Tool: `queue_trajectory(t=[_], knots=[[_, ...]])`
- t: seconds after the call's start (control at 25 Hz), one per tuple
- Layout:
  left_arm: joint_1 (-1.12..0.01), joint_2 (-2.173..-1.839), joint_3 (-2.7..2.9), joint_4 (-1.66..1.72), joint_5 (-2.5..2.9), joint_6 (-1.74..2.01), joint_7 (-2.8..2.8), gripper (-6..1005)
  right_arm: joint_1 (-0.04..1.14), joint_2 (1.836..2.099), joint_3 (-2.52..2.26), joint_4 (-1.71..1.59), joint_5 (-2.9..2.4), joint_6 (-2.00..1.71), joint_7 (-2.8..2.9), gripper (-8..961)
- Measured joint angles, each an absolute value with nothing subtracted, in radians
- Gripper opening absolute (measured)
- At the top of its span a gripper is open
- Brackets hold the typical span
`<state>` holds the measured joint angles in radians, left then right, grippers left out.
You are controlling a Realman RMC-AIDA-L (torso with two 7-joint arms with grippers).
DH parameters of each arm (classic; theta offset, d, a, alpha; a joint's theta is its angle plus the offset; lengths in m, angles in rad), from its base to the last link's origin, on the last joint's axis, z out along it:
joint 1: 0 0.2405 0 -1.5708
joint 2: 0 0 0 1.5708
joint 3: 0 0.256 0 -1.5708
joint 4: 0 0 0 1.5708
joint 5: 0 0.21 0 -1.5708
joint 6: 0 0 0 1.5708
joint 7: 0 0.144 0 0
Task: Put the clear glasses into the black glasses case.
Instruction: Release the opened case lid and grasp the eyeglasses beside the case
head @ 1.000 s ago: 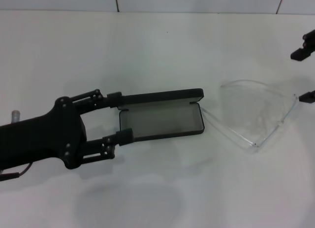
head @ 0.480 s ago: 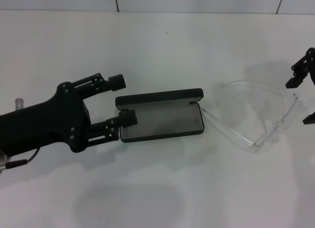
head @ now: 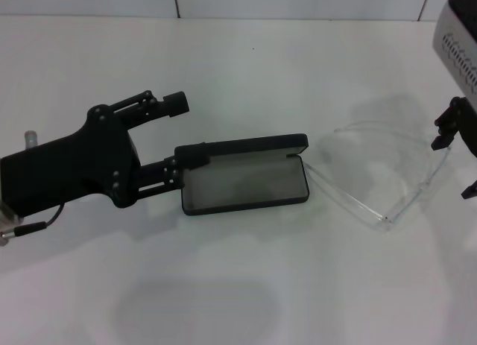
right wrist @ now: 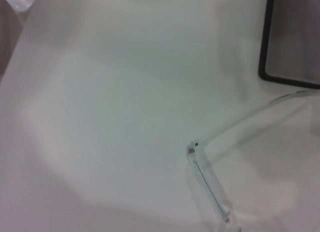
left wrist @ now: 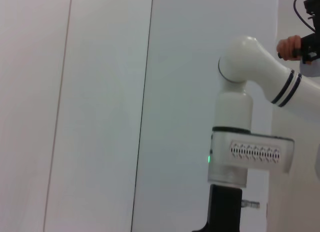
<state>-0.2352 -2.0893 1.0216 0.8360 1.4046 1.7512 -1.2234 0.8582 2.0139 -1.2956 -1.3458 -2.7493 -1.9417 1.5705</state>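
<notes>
Left hand [head: 186, 131] now spread at case [head: 246, 182]

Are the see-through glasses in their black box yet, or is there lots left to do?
Not yet. The black glasses case already lies open, with the left claw open at its end. The clear glasses lie on the table beside it, and the right claw hangs over them. Grabbing and placing remain.

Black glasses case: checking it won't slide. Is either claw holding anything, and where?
The left claw is open, one finger above the black glasses case at its left end. Nothing is gripped; the right claw is empty.
</notes>
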Motion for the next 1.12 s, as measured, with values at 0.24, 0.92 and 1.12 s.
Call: queue_trajectory(t=[0.24, 0.92, 1.12], knots=[[-0.253, -2.089, 1.022, 0.817, 1.399, 1.745, -1.207, 703, 0.853, 2.023, -1.365, -1.280, -2.743, -1.853, 1.562, 779], [-0.264, -2.085, 1.027, 0.823, 1.445, 1.744, -1.169, 682, 0.830, 2.028, -1.543, -1.190, -2.714, -1.695, 1.582, 765], [-0.275, -2.080, 1.024, 0.872, 1.547, 1.731, -1.216, 676, 0.837, 2.028, -1.546, -1.170, -2.710, -1.690, 1.583, 757]])
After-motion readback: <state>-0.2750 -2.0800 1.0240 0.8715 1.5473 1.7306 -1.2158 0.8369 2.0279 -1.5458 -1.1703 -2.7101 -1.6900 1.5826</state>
